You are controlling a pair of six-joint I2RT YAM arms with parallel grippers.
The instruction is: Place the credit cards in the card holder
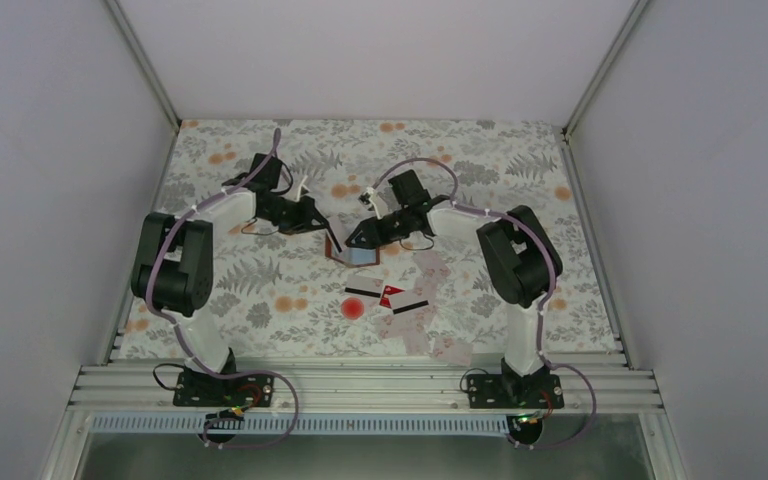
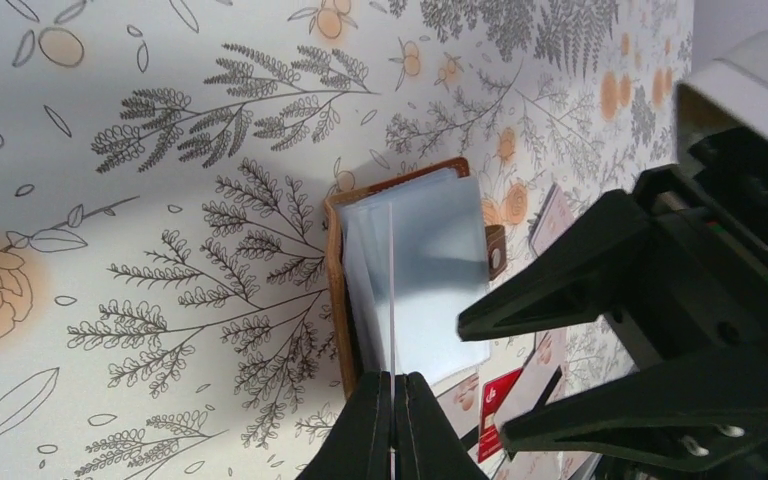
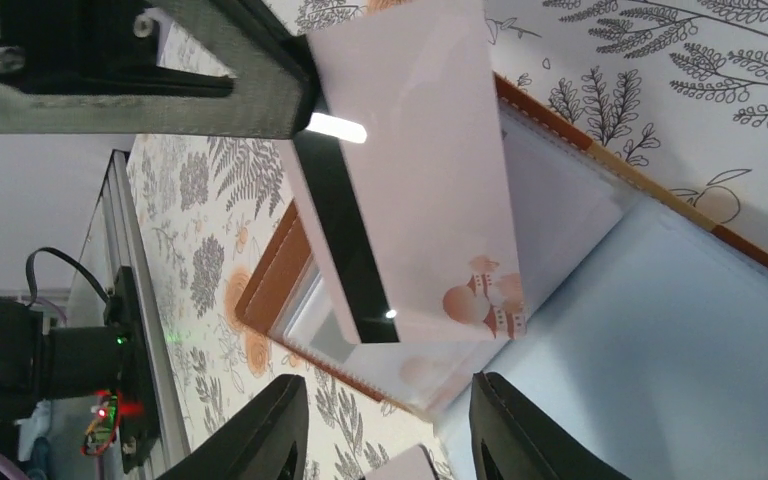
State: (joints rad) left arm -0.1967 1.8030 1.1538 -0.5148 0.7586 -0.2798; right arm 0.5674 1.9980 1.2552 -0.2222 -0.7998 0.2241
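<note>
Fingers (image 2: 365, 430) of the left gripper (image 2: 392, 405) are clamped tight on one thin card over the card holder (image 2: 335, 290), smooth brown leather lying open mid-table, glossy sleeves fanned. At its one o'clock sits the right gripper (image 3: 388, 385), jaws half apart, gripping nothing. That sleek pinkish-white card (image 3: 420, 180), black-striped, slants onto the sleeves just beyond. Loose credit cards (image 1: 415, 305) scatter at five o'clock across the floral cloth (image 1: 260, 280).

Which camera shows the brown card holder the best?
The left wrist view: the card holder lies open, brown edge and clear pockets nearly whole. The top view shows it tiny, partly under the right fingers. The right wrist view is too close, with a credit card covering much of it.
</note>
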